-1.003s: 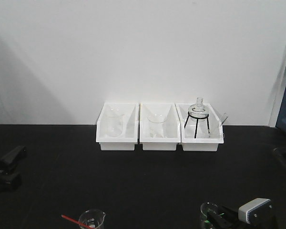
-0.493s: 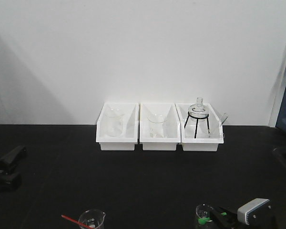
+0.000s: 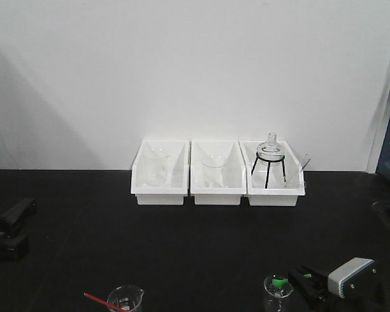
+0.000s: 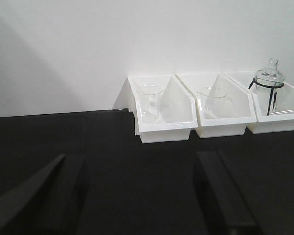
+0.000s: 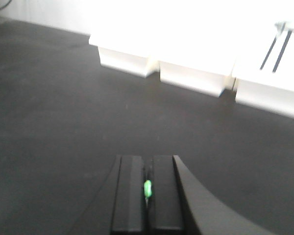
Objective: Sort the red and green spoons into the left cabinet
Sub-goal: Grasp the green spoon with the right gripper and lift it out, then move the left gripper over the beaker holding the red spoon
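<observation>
In the exterior front-facing view, the right fingers (image 3: pixel 307 277) are seen low over the black surface (image 3: pixel 195 247) at 5 o'clock of the frame, tips aimed toward 9 o'clock. A bit of the green spoon (image 3: pixel 283 281) shows just off those tips, above the mouth of the right-hand beaker (image 3: pixel 277 292). The red spoon (image 3: pixel 97 300) is propped in the left-hand beaker (image 3: pixel 125 298) at 7 o'clock. Its long axis runs from 10 o'clock down to 4 o'clock, the free end reaching toward the left fingers (image 3: pixel 16 213), which are the nearer pair yet well apart from it. Three white bins (image 3: pixel 218 194) are lined along the wall at 12 o'clock. The left cabinet is not shown.

In the left wrist view, the left fingers (image 4: pixel 220 191) are spread wide with nothing between them, and no spoon is seen.

In the right wrist view, the right fingers (image 5: pixel 130 193) are pressed together on a sliver of green, so the green spoon is judged pinched there. Its long axis cannot be told. The carry to the cabinet is judged the right arm's job, and the red spoon the left arm's.
</observation>
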Controlling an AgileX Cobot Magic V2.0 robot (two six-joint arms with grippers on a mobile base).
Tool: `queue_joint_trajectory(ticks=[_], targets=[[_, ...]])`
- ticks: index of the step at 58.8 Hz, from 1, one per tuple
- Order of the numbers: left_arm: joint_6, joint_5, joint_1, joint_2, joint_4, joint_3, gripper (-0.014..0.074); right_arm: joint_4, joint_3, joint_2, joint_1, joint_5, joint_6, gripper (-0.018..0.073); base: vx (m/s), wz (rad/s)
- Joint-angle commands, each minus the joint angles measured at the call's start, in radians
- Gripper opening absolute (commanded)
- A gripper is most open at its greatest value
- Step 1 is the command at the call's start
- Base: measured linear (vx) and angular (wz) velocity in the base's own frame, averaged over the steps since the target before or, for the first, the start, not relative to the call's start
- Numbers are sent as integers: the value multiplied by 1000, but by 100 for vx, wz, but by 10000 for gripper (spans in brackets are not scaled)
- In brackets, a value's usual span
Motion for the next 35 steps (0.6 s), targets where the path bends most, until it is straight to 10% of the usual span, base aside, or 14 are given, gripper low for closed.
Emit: queue_joint_trajectory(ticks=[1, 19, 35], targets=[[-7, -83, 2, -13, -5, -37, 554, 7, -21, -85, -5, -209, -10, -8, 0, 0], [-7, -40, 2, -13, -5, -37, 554, 10, -21, -273, -6, -96, 41, -6, 0, 0], [-1, 133, -2, 107, 29, -20, 554, 89, -21, -536, -6, 279, 162, -5, 0, 0]])
